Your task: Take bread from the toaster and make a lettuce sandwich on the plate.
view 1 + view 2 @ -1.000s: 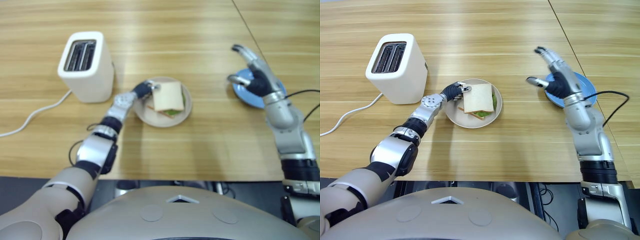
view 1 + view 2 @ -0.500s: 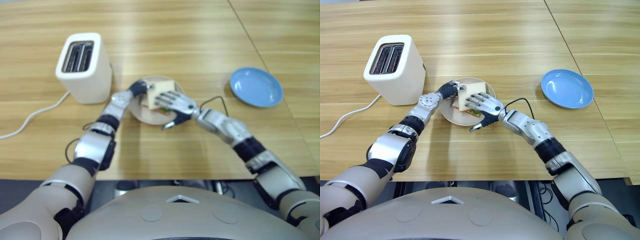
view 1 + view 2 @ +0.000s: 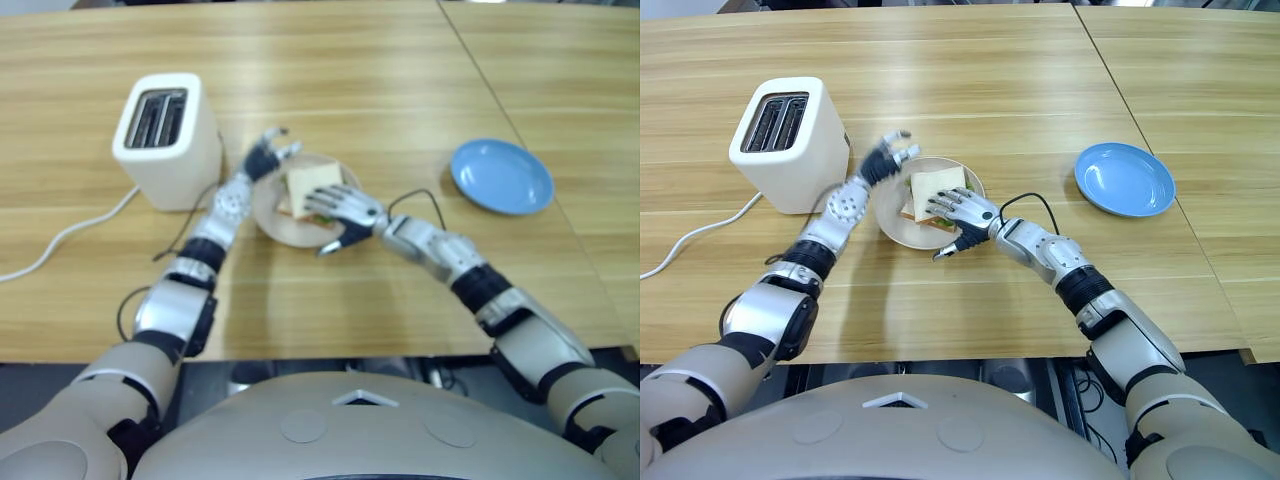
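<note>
A white toaster (image 3: 790,140) stands at the left with its slots empty. To its right a beige plate (image 3: 892,224) holds the sandwich (image 3: 935,184): a bread slice on top, green lettuce showing at its near edge. My left hand (image 3: 886,158) hovers over the plate's far left rim, open with fingers spread, clear of the bread. My right hand (image 3: 962,214) lies flat on the sandwich's near right part, fingers stretched out and holding nothing.
A blue plate (image 3: 1125,178) sits bare at the right. The toaster's white cord (image 3: 690,240) trails to the left edge. A thin black cable (image 3: 1028,200) loops over my right wrist. A seam (image 3: 1130,110) between tabletops runs along the right.
My left hand has let go of the top slice and moved just clear of it, its fingers spreading. My right hand stays pressed on the sandwich.
</note>
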Controlling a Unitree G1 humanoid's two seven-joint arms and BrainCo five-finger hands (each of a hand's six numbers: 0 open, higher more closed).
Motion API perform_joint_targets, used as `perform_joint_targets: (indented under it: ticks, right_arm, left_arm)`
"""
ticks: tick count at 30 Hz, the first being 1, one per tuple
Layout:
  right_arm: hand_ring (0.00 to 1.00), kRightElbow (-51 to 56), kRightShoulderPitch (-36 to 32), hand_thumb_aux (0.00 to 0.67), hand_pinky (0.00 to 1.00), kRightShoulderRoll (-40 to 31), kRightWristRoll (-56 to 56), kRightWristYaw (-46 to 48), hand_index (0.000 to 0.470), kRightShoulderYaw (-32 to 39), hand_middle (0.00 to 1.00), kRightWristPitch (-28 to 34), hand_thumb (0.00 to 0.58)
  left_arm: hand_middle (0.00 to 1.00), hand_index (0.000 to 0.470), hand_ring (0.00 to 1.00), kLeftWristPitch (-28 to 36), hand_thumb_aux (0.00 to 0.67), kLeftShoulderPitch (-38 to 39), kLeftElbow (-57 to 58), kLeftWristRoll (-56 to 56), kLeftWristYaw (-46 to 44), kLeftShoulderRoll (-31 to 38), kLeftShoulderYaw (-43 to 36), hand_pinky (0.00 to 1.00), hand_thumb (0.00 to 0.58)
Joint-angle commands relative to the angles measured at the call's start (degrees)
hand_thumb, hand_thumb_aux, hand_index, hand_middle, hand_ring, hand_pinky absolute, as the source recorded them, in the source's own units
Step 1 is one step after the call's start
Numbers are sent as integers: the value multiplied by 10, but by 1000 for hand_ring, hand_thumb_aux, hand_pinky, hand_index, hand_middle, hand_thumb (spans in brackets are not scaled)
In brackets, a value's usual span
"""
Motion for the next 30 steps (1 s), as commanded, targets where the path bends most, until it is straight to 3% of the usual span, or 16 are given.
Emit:
perform_joint_targets:
  ticks: [1,9,13,14,15,20,24,25,26,27,30]
  right_arm:
    - [0,60,56,0,0,-24,-8,87,0,48,0,10,0]
    - [0,-51,74,0,0,-56,-5,33,0,18,0,20,0]
    - [0,-173,95,0,0,-82,50,-72,0,-70,0,-14,0]
    - [0,-197,101,0,0,-87,65,-88,0,-90,0,-21,0]
    - [0,-224,110,0,0,-92,86,-97,0,-114,0,-28,0]
    - [0,-349,192,0,0,-125,189,-81,0,-234,0,-25,0]
    - [0,-393,272,0,0,-147,231,-25,0,-278,0,-8,0]
    - [129,-394,295,360,129,-158,244,0,247,-280,129,-8,456]
    - [129,-396,310,360,129,-165,252,18,247,-281,129,-8,456]
    - [1000,-396,328,670,1000,-174,263,39,460,-282,1000,-9,580]
    - [1000,-402,363,670,1000,-196,269,80,460,-283,1000,-13,580]
  left_arm:
    - [0,0,0,-10,0,16,-64,22,44,15,4,0,0]
    - [0,0,0,40,0,81,-121,-1,-43,37,2,0,0]
    - [0,0,0,49,0,134,-192,-47,-147,53,0,0,0]
    - [302,92,302,56,134,145,-213,-60,-167,56,3,302,209]
    - [1000,460,1000,69,670,157,-238,-78,-188,59,9,1000,580]
    - [1000,460,1000,165,670,249,-430,-193,-305,106,59,1000,580]
    - [1000,460,1000,256,670,323,-587,-248,-356,161,93,1000,580]
    - [1000,460,1000,289,670,349,-618,-251,-380,186,89,1000,580]
    - [1000,460,1000,315,670,367,-640,-252,-397,203,84,1000,580]
    - [1000,460,1000,335,670,388,-655,-225,-410,231,69,1000,580]
    - [1000,460,1000,345,670,438,-678,-175,-437,288,43,1000,580]
